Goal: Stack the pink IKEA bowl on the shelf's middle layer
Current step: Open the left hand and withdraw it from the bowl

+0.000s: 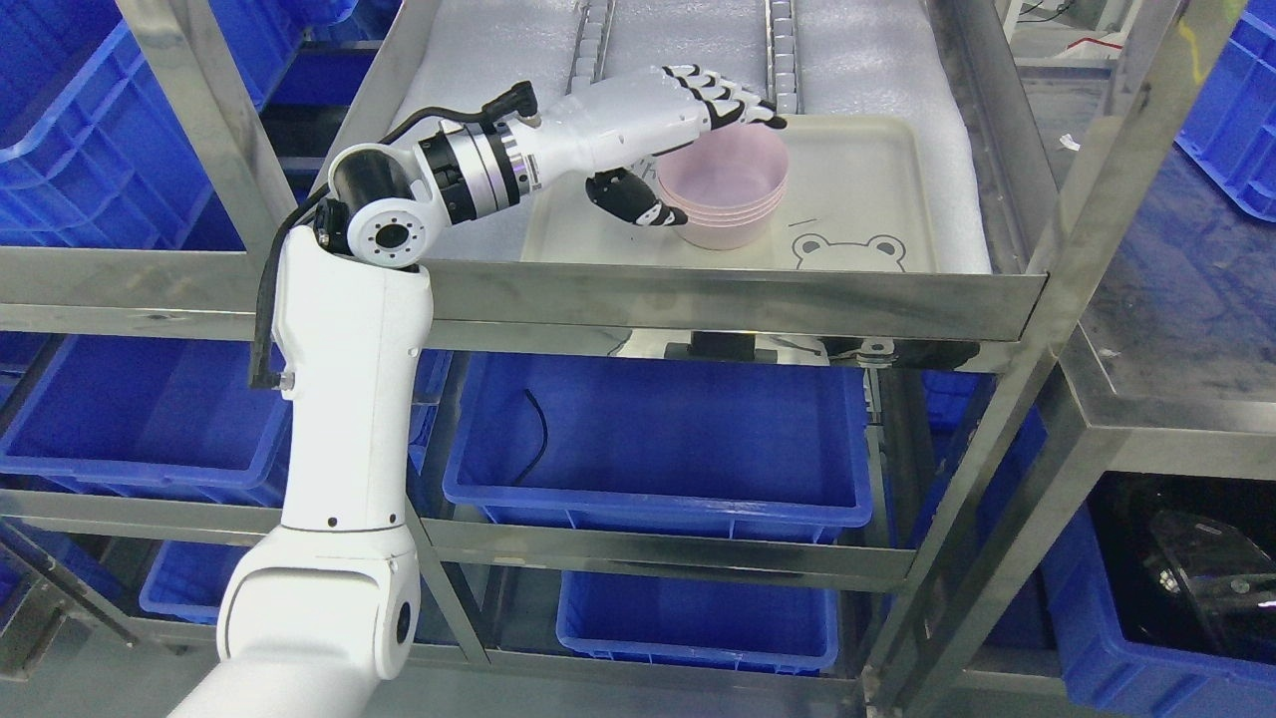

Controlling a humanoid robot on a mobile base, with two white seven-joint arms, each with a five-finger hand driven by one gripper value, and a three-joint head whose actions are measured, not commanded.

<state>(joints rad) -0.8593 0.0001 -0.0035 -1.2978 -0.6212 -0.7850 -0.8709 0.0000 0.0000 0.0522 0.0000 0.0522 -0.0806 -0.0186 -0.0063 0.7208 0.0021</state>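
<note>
The left arm rises from the lower left of the head view, bends at the wrist joint and reaches rightward over the front rail of the steel shelf. The left hand lies nearly horizontal at the left side of the pink bowl stack, which stands upright, mouth up, on a cream tray on this shelf layer. Several rims are visible, nested one inside another. The fingers are extended together over the far left rim of the top bowl, their tips reaching past it toward the back right; the thumb is set low against the near left wall of the stack. The rim section thus lies between fingers and thumb, but whether the grip is clamped or merely bracketing cannot be determined from this angle. The stack lies directly to the right of the palm, and its vertical axis is roughly perpendicular to the line of the forearm. Any withdrawal should therefore run leftward, clear of the rim. The right hand is not visible. Blue bins occupy the layers below.
</note>
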